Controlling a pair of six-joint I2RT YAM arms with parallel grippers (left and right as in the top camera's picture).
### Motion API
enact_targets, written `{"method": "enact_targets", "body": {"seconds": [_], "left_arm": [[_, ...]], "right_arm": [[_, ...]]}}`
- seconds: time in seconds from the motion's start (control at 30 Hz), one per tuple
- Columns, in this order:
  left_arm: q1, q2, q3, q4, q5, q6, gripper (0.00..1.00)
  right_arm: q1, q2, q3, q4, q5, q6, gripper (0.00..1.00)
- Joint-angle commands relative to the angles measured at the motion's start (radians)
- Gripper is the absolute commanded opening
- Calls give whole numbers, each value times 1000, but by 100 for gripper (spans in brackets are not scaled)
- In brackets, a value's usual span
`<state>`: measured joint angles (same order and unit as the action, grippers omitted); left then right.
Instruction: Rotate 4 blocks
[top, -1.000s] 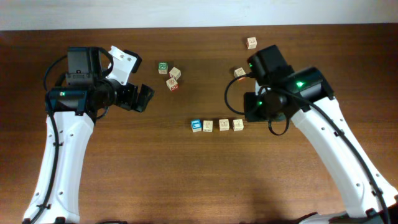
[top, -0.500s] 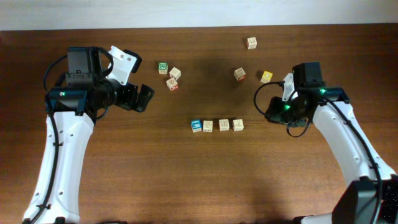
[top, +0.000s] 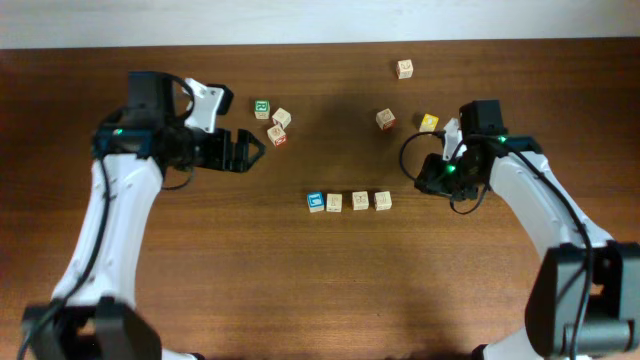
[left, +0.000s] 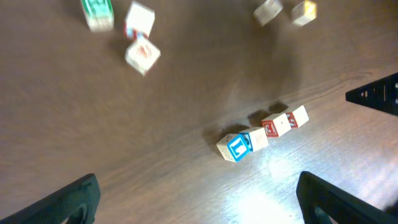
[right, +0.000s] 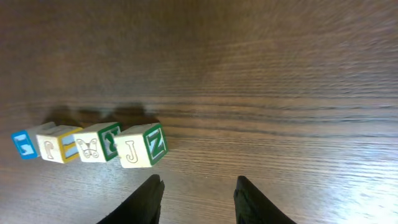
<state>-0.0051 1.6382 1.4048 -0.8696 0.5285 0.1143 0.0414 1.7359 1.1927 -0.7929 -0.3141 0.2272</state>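
Jaws both apart, empty | blocks (top: 334, 202) in row, end one blue-faced

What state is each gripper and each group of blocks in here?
left gripper: wide open, empty
right gripper: open, empty, near the row's end
four blocks: in one row, flat on the table
other blocks: scattered loose, none held

Left end effector (top: 243, 151) gapes wide; right end effector (right: 196, 190) stands half parted.

Green cube (top: 262, 108), yellow cube (top: 428, 123) well apart on wooden table (top: 300, 280).
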Motion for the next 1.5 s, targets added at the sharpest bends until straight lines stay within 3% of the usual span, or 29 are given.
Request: {"method": "enact_targets", "body": {"seconds": [0.0, 0.07, 0.2, 0.37, 0.47, 0.73, 0.83, 0.97, 1.07, 1.3, 1.47], "left_arm": [[-32, 84, 14, -14, -3, -77, 92], [-36, 108, 14, -32, -82, -82, 84], [-36, 149, -5, -37, -261, -259, 84], [-59, 209, -38, -57, -256, -316, 84], [-96, 222, -80, -29, -256, -341, 76], [-188, 235, -106, 18, -264, -364, 77], [-212, 235, -107, 52, -264, -411, 73], [-228, 235, -107, 81, -277, -441, 57], [-228, 237, -108, 83, -290, -496, 57], [-242, 245, -108, 83, -290, -495, 57], [-298, 245, -108, 84, -291, -495, 47]], "right_arm": [[-3, 29, -3, 5, -34, -11, 39], [-3, 29, -3, 10, -34, -13, 39], [-3, 29, -3, 18, -34, -14, 39], [-2, 29, -3, 16, -30, -14, 39], [-2, 30, -3, 16, -30, -14, 39], [-1, 39, -3, 18, -30, -37, 39], [8, 56, -3, 24, -29, -37, 38], [37, 88, -3, 29, 1, -36, 36], [47, 108, -3, 47, 23, -32, 34], [51, 123, -4, 61, 23, -32, 34], [51, 131, -5, 60, 22, -32, 33]]}}
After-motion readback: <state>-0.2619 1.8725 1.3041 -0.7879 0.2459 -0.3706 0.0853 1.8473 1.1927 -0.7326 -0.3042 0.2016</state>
